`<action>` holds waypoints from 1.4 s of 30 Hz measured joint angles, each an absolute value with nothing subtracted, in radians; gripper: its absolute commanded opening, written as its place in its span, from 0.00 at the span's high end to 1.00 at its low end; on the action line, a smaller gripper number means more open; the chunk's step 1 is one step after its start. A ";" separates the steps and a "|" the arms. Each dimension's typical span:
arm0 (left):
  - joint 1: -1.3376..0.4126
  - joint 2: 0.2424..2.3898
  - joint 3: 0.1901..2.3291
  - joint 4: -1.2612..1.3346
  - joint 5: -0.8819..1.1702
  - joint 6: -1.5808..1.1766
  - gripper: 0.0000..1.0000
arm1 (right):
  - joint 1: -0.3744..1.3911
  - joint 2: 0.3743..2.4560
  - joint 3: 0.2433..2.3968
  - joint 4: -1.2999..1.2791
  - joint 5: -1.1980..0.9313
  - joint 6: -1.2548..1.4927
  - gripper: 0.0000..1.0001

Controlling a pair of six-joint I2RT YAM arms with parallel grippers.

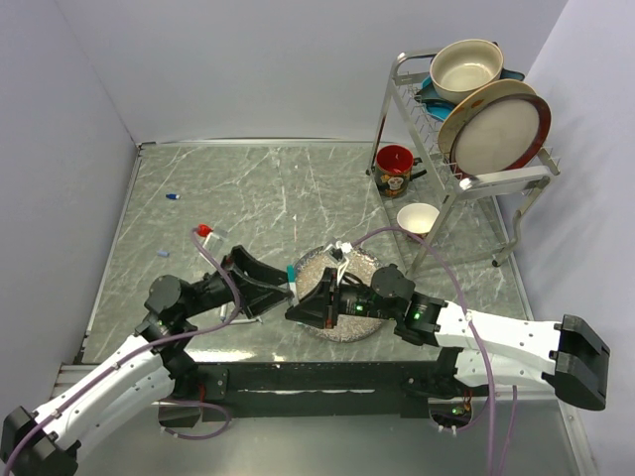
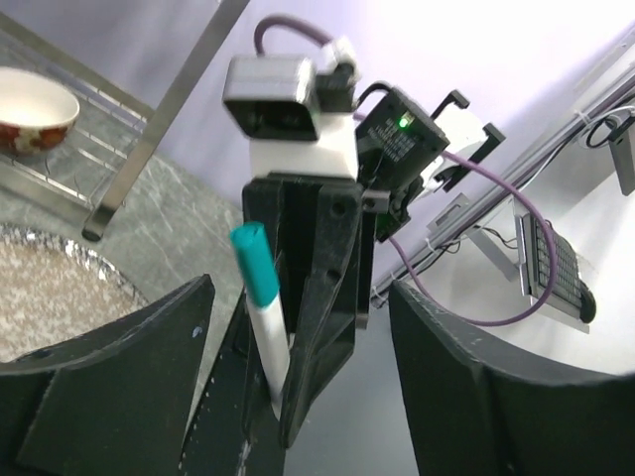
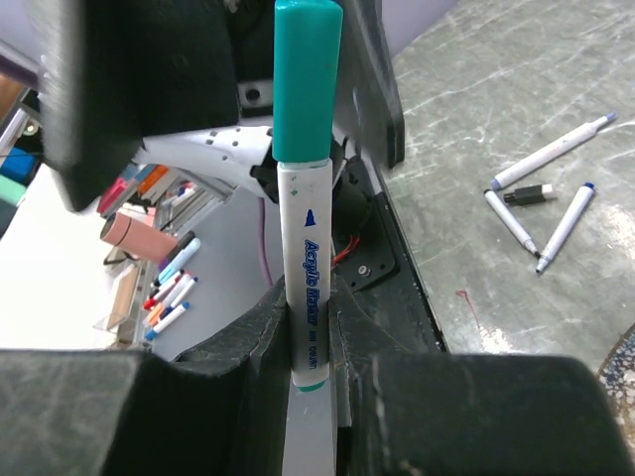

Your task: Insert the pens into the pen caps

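Right gripper (image 3: pixel 310 332) pinching white pen (image 3: pixel 308 248) labelled "Acrylic Marker", teal cap (image 3: pixel 306 79) seated on end away from fingers; left gripper (image 2: pixel 298 342) spread wide.

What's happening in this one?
The right gripper is clamped on a white pen that has a teal cap on its end. The left gripper is open, with its fingers spread either side of the pen, beside the speckled plate. Other pens lie loose on the table.
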State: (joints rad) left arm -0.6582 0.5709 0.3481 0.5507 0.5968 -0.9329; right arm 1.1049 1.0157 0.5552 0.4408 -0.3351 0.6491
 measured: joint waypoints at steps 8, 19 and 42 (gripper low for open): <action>-0.658 0.628 0.439 0.512 0.582 -0.869 0.20 | 1.103 1.010 0.555 0.458 -0.387 0.649 1.00; -0.658 0.731 0.447 0.537 0.614 -0.870 0.27 | 1.104 1.010 0.555 0.466 -0.454 0.635 1.00; -0.659 0.781 0.495 0.640 0.691 -0.947 0.99 | 1.114 1.010 0.555 0.464 -0.439 0.644 1.00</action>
